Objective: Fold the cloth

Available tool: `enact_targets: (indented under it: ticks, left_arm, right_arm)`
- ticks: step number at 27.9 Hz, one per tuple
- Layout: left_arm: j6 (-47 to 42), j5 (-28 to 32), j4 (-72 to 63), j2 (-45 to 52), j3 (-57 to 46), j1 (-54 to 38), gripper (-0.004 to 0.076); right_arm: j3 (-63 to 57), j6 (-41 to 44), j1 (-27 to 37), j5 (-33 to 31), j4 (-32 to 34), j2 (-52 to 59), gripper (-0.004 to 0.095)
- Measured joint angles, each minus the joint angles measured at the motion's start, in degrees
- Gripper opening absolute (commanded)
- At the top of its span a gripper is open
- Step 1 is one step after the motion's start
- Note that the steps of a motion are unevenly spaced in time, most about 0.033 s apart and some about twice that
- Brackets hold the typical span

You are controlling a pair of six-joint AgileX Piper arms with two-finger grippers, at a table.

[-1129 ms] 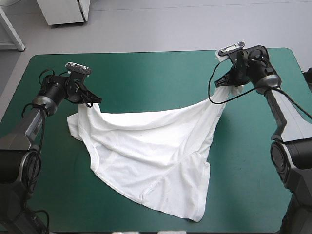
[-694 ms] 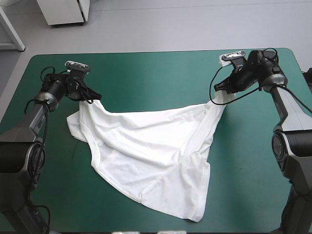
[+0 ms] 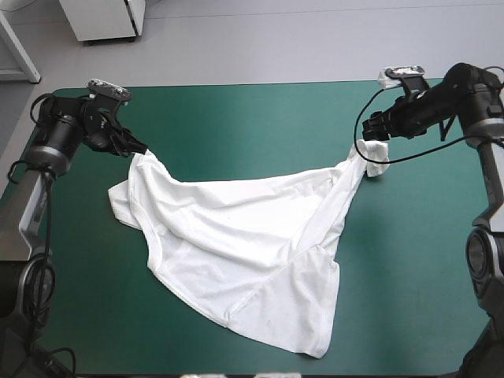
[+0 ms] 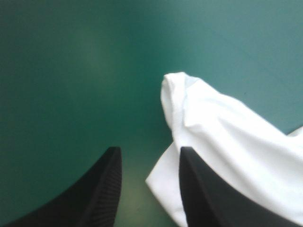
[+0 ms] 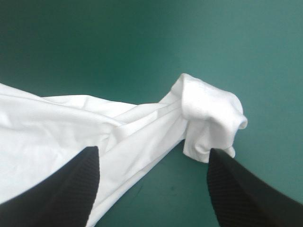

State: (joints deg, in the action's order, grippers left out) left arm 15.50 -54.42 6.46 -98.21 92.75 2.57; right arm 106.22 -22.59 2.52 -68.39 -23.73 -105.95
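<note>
Between the two grippers lies the white T-shirt point(image 3: 252, 244), loose and wrinkled on the teal-green cover point(image 3: 252, 110), with one bunched corner just ahead of each gripper. The left gripper point(image 3: 134, 147) and the right gripper point(image 3: 372, 130) both stand part open and hold nothing, the left near the table's left edge and the right near its right edge. Bare cover shows between the left gripper's black fingers point(image 4: 102, 189) and all along the far edge.

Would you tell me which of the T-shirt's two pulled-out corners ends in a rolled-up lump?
The T-shirt corner ahead of the right gripper: it curls into a lump, while the one by the left gripper tapers to a plain tip.
</note>
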Motion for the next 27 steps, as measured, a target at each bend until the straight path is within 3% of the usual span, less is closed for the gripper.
enact_targets:
  ticks: [4,9,17,27]
  left_arm:
    - [-1.7,-5.9,6.2,7.7,-0.2,0.0,0.0293]
    - [-2.0,-6.3,6.9,10.2,-4.5,0.0,0.0302]
    - [-2.0,-1.6,7.1,9.6,-11.4,0.0,0.0398]
    - [-2.0,4.5,5.3,-0.3,-9.3,0.0,0.0403]
  right_arm:
    - [-8.3,0.7,-1.1,-0.5,0.2,9.9,0.0622]
    - [-17.4,0.9,-6.6,-0.3,2.7,17.9,0.0622]
    - [-28.1,4.9,-20.5,-0.5,8.2,27.5,0.0622]
    - [-38.5,6.3,-31.2,-1.1,10.4,30.3,0.0622]
